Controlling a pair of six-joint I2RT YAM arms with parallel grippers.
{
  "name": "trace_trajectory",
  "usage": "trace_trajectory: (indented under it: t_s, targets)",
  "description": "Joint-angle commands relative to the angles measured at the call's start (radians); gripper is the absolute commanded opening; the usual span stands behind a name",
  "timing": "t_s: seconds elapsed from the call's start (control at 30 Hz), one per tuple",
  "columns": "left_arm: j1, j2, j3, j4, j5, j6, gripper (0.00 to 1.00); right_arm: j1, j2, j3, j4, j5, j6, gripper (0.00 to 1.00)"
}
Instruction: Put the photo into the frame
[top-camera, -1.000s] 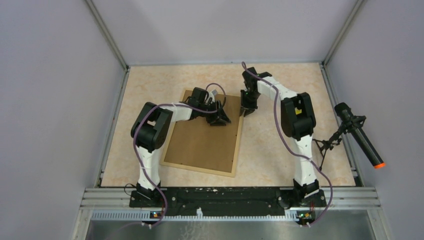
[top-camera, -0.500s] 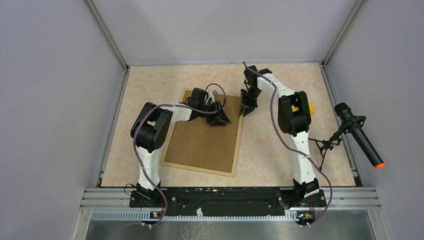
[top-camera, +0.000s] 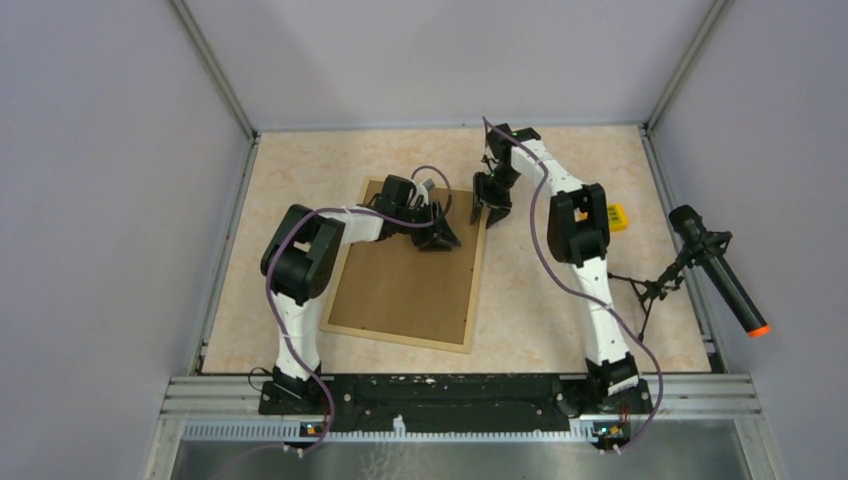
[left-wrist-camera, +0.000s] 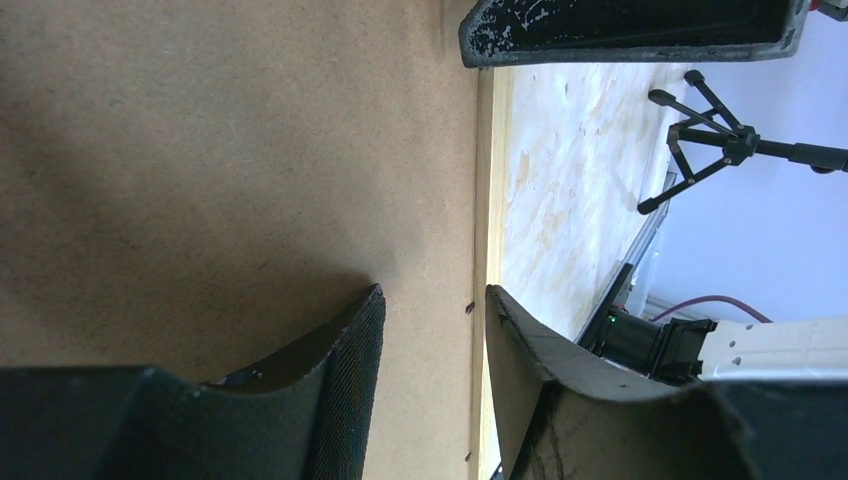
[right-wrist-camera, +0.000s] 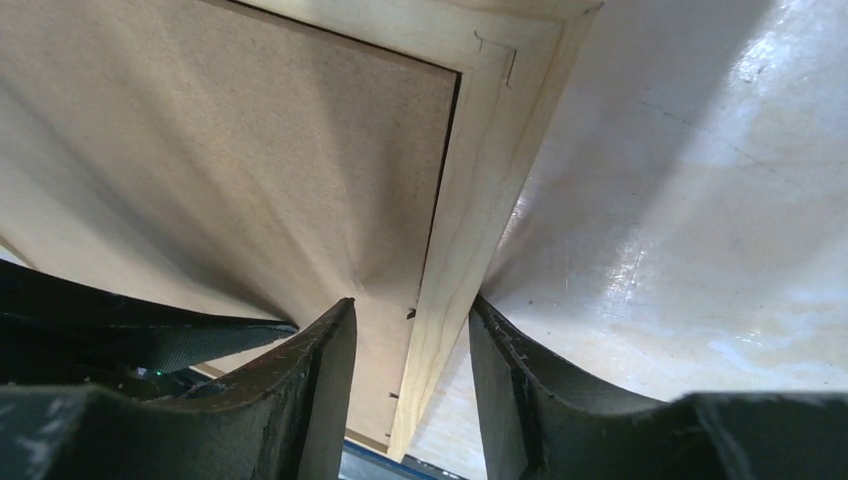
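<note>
The frame (top-camera: 400, 290) lies face down on the table, brown backing board up, light wood rail around it. The photo is hidden. My left gripper (top-camera: 443, 238) is over the board near the right rail. In the left wrist view its jaws (left-wrist-camera: 435, 292) stand apart, one finger over the board (left-wrist-camera: 220, 150), the other at the rail (left-wrist-camera: 490, 180), nothing between them. My right gripper (top-camera: 486, 205) is at the frame's right rail close to the far corner. In the right wrist view it (right-wrist-camera: 412, 305) is open and straddles the rail (right-wrist-camera: 480, 180) with a gap on the board side only.
A black microphone (top-camera: 715, 265) on a small tripod (left-wrist-camera: 720, 150) stands at the table's right side. A yellow object (top-camera: 617, 217) lies behind the right arm. Grey walls close in the table on three sides.
My right gripper has moved left and slightly away, from beside the frame onto its right rail, and its jaws have widened. The left arm and the frame have stayed put.
</note>
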Motion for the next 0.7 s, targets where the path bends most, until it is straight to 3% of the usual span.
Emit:
trace_trajectory:
  t_s: [0.0, 0.13, 0.33, 0.67]
  targets:
    - [0.005, 0.069, -0.051, -0.172, -0.157, 0.081, 0.50, -0.029, -0.106, -0.114, 0.262, 0.004, 0.010, 0.46]
    - [0.001, 0.071, -0.049, -0.166, -0.151, 0.076, 0.50, -0.051, -0.211, -0.250, 0.296, -0.008, -0.018, 0.39]
    - [-0.001, 0.066, -0.049, -0.167, -0.147, 0.077, 0.50, -0.054, -0.210, -0.343, 0.336, -0.058, -0.029, 0.31]
    - [0.000, 0.064, -0.046, -0.169, -0.148, 0.078, 0.50, -0.056, -0.210, -0.398, 0.325, -0.058, -0.094, 0.33]
